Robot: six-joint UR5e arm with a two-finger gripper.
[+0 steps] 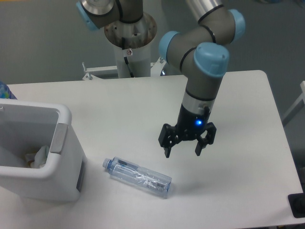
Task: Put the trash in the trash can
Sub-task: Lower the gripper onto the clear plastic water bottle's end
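A crushed clear plastic bottle (138,177) with a bluish cap lies on its side on the white table (238,109), cap pointing left. A crumpled white wrapper (37,156) lies inside the white trash can (57,177) at the left edge, near its right wall. My gripper (183,152) hangs open above the table, up and to the right of the bottle's base end, with nothing between its fingers and a blue light lit on its body.
The arm's base column (128,43) stands behind the table's far edge. A metal bracket (186,63) sticks up at the back. A dark object (297,205) sits at the table's lower right corner. A blue-patterned thing (5,89) peeks in at the far left.
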